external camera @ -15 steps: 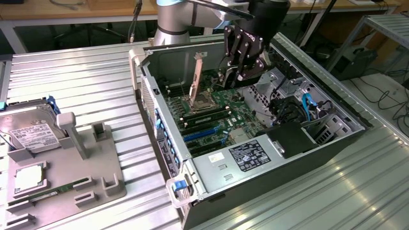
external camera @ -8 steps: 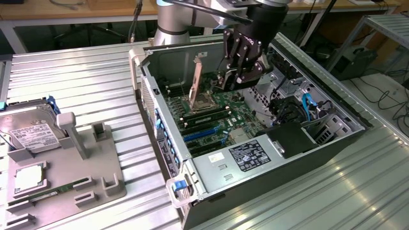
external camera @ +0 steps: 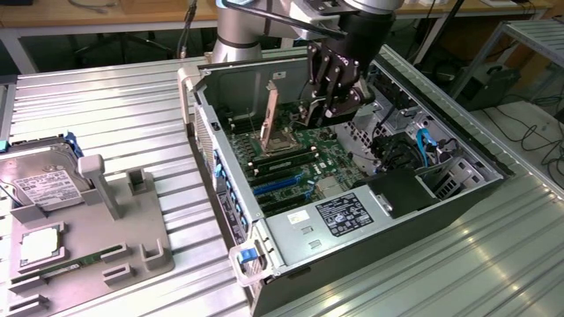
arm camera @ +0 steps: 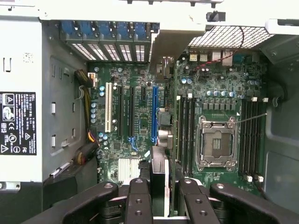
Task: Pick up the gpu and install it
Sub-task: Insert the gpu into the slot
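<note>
The gpu (external camera: 304, 111) hangs edge-on inside the open computer case (external camera: 423, 218), above the motherboard (external camera: 326, 158). Its silver bracket (external camera: 271, 109) points toward the case's rear wall. My gripper (external camera: 333, 99) is shut on the card's far end. In the wrist view the gpu (arm camera: 159, 175) runs as a thin black edge away from my fingers (arm camera: 138, 200), with its bracket (arm camera: 170, 44) near the rear slot covers. The card sits just beside the long blue slot (arm camera: 153, 114), still apart from the board.
On the exterior view's left a grey fixture (external camera: 97, 224) carries a silver hard drive (external camera: 39, 181), a processor (external camera: 39, 247) and a memory stick (external camera: 75, 267). Inside the case are the processor socket (arm camera: 216, 142), memory slots (arm camera: 187, 130), blue cables (external camera: 423, 148) and a black box (external camera: 401, 191).
</note>
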Controlling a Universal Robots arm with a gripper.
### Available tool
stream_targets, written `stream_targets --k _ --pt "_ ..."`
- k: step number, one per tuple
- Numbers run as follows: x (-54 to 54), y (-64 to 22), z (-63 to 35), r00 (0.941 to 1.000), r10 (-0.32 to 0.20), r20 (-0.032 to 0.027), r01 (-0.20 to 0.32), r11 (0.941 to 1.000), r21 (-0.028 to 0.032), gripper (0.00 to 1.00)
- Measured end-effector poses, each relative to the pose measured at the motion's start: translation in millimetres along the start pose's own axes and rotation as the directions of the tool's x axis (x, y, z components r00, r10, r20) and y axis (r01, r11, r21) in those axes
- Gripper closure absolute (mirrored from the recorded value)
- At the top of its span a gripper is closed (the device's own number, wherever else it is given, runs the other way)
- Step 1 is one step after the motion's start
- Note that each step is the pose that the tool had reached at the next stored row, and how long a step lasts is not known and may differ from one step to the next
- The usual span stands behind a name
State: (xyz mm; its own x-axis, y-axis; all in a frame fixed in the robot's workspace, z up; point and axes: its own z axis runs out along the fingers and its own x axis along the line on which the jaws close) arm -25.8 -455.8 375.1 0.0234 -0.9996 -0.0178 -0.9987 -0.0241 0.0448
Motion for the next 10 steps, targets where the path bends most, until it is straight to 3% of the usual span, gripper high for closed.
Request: stream_targets --k 10 --pt "0.1 -0.1 4.6 1.0 0.0 -0.0001 0.0 1.0 0.0011 0.72"
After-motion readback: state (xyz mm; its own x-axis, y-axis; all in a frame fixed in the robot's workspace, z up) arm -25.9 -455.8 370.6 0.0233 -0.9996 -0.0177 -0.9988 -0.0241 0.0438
